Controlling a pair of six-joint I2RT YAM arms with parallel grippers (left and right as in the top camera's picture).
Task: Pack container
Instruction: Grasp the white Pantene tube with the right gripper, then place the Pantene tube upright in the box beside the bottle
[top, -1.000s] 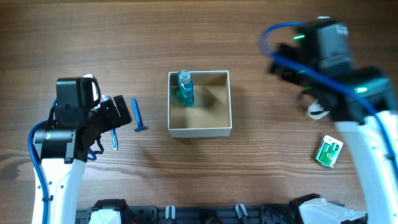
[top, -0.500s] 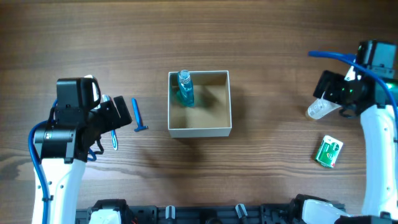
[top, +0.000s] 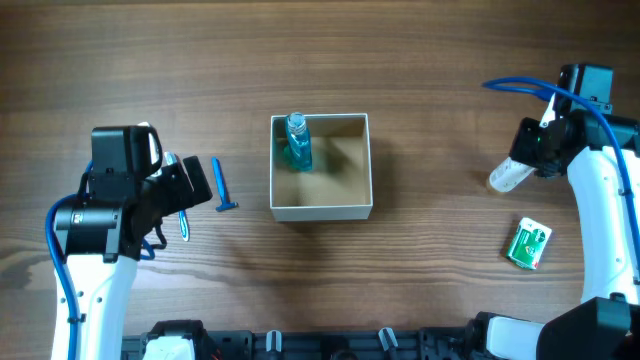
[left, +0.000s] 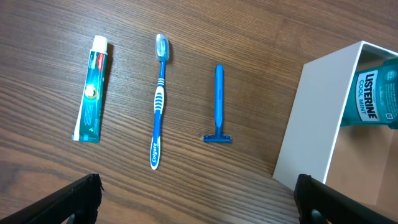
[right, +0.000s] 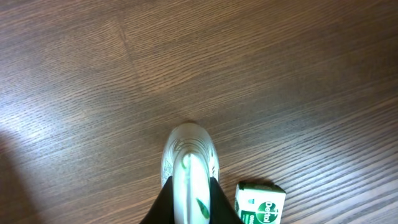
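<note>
White-walled container (top: 320, 210) sits mid-table with a blue mouthwash bottle (top: 296, 143) already in its far-left corner. Over the last second my right gripper (right: 186, 202) has come down at the right side of the table. It is now over a white bottle (right: 186, 152) standing just beside a green soap packet (top: 528, 243). Its jaws straddle that bottle; they have clamped. My left gripper (left: 199, 199) has not moved, wide open and empty above the razor (left: 218, 102). I judge the white bottle goes in next
</note>
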